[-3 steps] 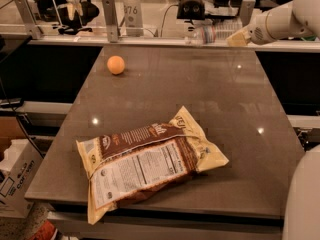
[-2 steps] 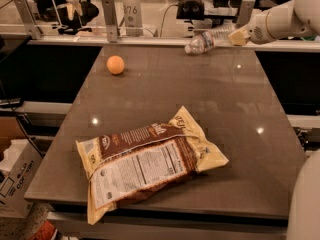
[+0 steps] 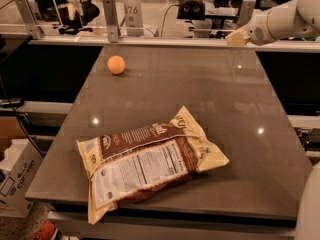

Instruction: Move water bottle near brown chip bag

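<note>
1. The chip bag (image 3: 150, 160): a large crinkled snack bag, brown across its far side, with cream-yellow seams at both ends and a white nutrition panel facing up.
2. Pose: it lies flat on its front and is slightly puffed in the middle. Its long axis runs diagonally from near left to far right.
3. Place: it is on the near half of the table (image 3: 200, 84), left of centre. Its near-left corner seems to overhang the front edge, though the viewing angle leaves this uncertain.
4. The gripper (image 3: 235, 37): it is at the table's far right edge, well apart from the bag.
</note>
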Controlling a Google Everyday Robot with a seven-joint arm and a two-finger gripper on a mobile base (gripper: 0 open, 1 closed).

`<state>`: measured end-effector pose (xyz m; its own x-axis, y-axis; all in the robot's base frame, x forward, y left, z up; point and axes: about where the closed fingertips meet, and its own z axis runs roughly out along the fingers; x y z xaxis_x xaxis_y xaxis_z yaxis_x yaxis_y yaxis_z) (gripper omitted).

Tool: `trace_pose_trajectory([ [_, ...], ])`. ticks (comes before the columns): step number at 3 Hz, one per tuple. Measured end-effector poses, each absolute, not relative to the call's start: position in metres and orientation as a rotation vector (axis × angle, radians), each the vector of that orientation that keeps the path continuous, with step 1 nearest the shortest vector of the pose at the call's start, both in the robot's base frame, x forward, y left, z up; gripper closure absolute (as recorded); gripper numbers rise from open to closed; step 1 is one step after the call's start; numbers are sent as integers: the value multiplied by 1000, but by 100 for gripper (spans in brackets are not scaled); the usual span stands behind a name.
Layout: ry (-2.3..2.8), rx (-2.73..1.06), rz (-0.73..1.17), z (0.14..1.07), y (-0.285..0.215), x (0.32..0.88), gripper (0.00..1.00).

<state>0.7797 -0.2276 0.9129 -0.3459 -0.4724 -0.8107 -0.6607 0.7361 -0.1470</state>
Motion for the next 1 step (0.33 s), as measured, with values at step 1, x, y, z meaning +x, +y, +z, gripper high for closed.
trace_pose_trajectory([
  [1, 2010, -862, 261, 910, -225, 781, 59],
])
